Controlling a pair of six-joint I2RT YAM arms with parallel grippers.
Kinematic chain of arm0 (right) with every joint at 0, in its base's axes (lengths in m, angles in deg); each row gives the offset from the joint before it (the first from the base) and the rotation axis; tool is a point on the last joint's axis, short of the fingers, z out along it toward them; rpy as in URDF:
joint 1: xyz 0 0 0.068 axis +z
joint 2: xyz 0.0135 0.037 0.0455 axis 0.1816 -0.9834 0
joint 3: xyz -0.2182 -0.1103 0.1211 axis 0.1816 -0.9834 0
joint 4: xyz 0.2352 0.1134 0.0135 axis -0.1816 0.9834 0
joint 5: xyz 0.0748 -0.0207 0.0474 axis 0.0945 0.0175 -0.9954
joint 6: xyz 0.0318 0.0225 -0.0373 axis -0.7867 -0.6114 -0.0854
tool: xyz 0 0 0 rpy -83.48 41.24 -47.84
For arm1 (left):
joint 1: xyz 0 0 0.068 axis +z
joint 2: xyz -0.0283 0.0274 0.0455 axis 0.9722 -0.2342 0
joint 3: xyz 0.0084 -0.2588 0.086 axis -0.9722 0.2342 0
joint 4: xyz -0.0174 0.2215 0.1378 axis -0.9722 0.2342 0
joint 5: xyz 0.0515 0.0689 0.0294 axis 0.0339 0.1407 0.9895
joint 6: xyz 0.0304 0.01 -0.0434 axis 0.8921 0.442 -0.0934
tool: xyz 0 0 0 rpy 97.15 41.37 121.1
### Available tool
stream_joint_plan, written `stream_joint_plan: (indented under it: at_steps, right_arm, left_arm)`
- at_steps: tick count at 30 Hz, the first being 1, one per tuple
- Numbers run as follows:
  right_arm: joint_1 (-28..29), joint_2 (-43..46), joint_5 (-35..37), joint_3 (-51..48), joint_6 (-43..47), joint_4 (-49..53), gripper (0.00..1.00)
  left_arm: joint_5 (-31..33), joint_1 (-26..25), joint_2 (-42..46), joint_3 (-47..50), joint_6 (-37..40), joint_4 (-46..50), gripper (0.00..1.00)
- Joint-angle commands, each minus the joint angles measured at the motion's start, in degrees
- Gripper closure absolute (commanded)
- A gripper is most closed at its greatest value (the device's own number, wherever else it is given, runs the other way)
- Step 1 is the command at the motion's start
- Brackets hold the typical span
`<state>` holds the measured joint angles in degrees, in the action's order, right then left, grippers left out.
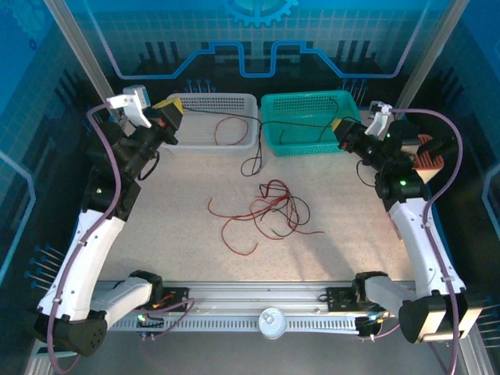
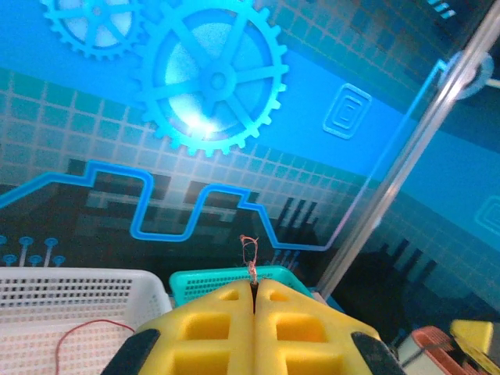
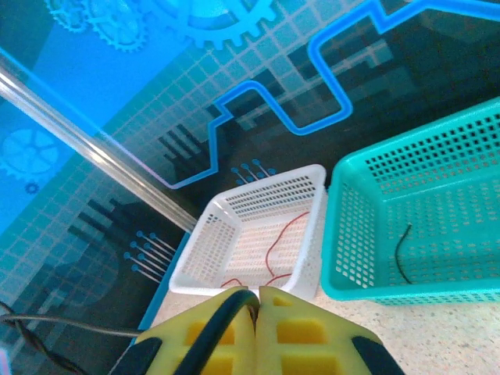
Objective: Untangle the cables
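A loose tangle of red and black cables (image 1: 269, 207) lies on the table's middle. My left gripper (image 1: 180, 112) hovers over the white basket's (image 1: 234, 99) left end. It is shut (image 2: 255, 283) on a cable end, and frayed copper strands (image 2: 250, 254) poke out past the tips. A black cable (image 1: 250, 121) stretches from it across to my right gripper (image 1: 335, 123) by the teal basket (image 1: 273, 144), with a loop sagging down (image 1: 254, 162). The right gripper (image 3: 256, 291) is shut on that black cable (image 3: 223, 320). A red cable (image 3: 281, 242) lies in the white basket (image 3: 195, 234).
A short black cable (image 3: 400, 251) rests inside the teal basket (image 3: 344, 234). An orange ribbed object (image 1: 430, 156) sits at the right edge behind the right arm. A white round disc (image 1: 272, 322) lies on the front rail. Metal frame posts stand at both back corners.
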<state>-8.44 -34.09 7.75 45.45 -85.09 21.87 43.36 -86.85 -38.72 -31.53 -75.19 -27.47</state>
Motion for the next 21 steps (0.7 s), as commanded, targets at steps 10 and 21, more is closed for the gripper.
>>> stream_joint_plan:
  at_steps: [10,21]
  right_arm:
    - [-8.41,3.59,7.73,-5.42,-1.3,7.15,1.0]
    - [-14.46,6.71,6.97,-7.59,-1.04,9.04,1.0]
  left_arm:
    - [4.07,8.19,3.07,1.79,0.02,-0.47,1.0]
    - [4.67,12.07,3.32,0.28,-0.39,-1.25,1.0]
